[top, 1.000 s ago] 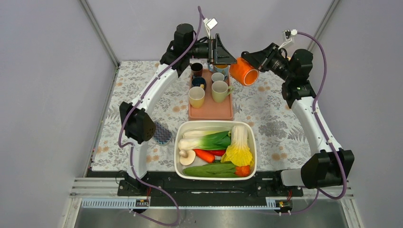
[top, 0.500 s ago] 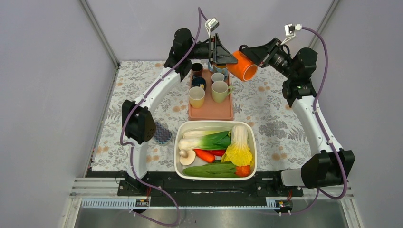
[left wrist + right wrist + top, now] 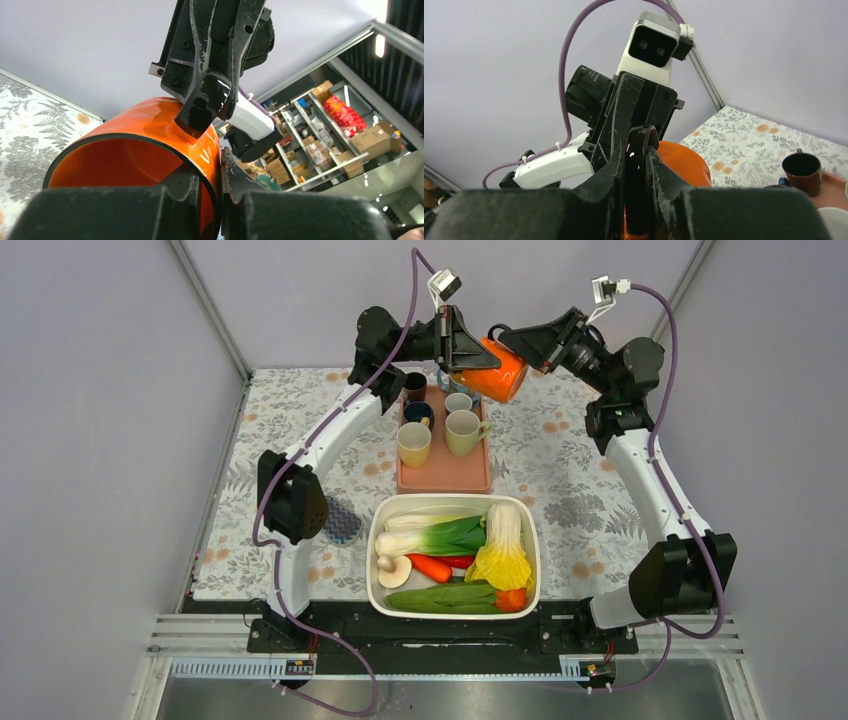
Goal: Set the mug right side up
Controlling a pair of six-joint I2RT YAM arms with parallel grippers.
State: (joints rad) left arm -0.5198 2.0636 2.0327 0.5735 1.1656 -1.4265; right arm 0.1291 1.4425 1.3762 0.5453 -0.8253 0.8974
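- The mug (image 3: 497, 380) hangs in the air over the far end of the tray (image 3: 445, 480), gripped from both sides and touching nothing below.
- It lies roughly sideways, with its mouth turned toward the left arm; the left wrist view looks straight into the orange inside (image 3: 125, 170).
- The right gripper (image 3: 522, 345) is clamped on the black handle (image 3: 204, 102), which fills the gap between its fingers in its own wrist view (image 3: 636, 170).
- The left gripper (image 3: 220, 175) straddles the rim, one finger inside and one outside. The wall fills the narrow gap, so it looks pinched tight.
- Step in hand: likely a mid-air handover or regrasp, part of the way through the turn.
- Next move, as a judgement: one gripper must let go before the other can rotate. If the right releases the handle, the left can roll its wrist until the mouth faces up.
- The mug then needs a bare spot to stand, away from the cups (image 3: 462, 430) on the tray.
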